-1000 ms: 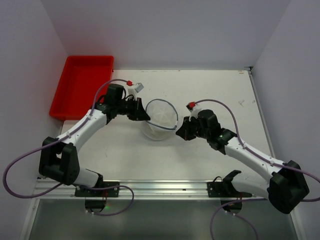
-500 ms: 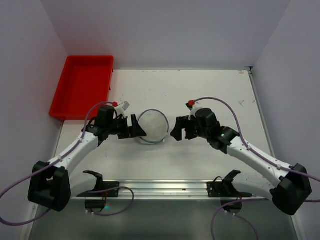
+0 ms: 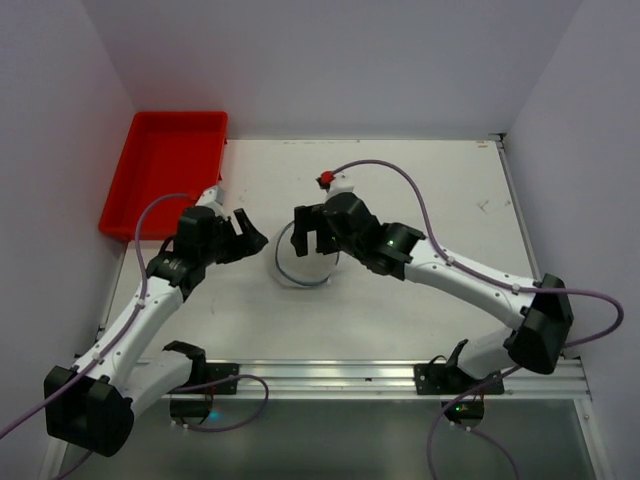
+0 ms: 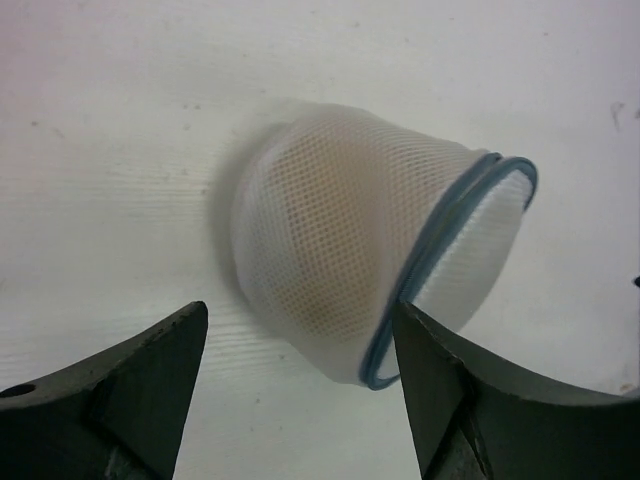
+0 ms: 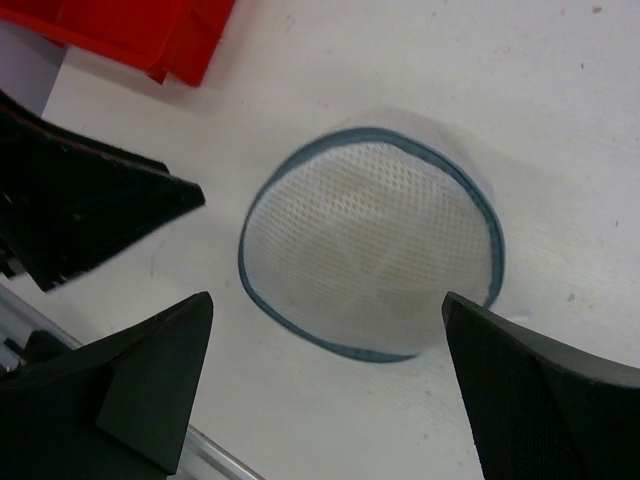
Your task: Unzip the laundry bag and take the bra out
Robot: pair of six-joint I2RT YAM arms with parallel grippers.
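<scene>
Top external view. Near the middle of the white table (image 3: 420, 190), the laundry bag (image 3: 292, 268): a pale mesh drum with a thin blue-grey rim. Upper right part of it hidden under the right gripper (image 3: 312, 232), poised above with jaws spread wide and nothing between them. Just to the left, the left gripper (image 3: 248, 230), likewise splayed and empty, tips aimed at the bag but apart from it. Impossible from here to tell zip from rim, or upright from tilted. At the far left, well apart from the bag, a red tray (image 3: 180, 118).

Left wrist view. Bag (image 4: 340, 240) tipped onto its side, one blue-grey rim turned to the right, mesh wall bulging toward the upper left. Other rim right alongside the first. Two dark fingers (image 4: 130, 390) at the bottom edge, cut off by the frame and set wide apart, neither touching the mesh. Inside the mesh a faint tan patch (image 4: 300, 300), too dim to name. No zip slider to be made out.

Right wrist view. Round face of the bag (image 5: 370, 250) turned toward the lens and ringed by its rim, with a pale sliver of side wall behind. In the two lower corners, this arm's own fingers (image 5: 130, 390), dark wedges cut by the frame, far apart and clear of the bag. At the left, a black finger of the left gripper (image 5: 90, 210), pointing at the bag, near but not touching. In the top left corner, the red tray (image 5: 150, 30), mostly cropped. Only a weak warm tint through the mesh, contents unreadable.
</scene>
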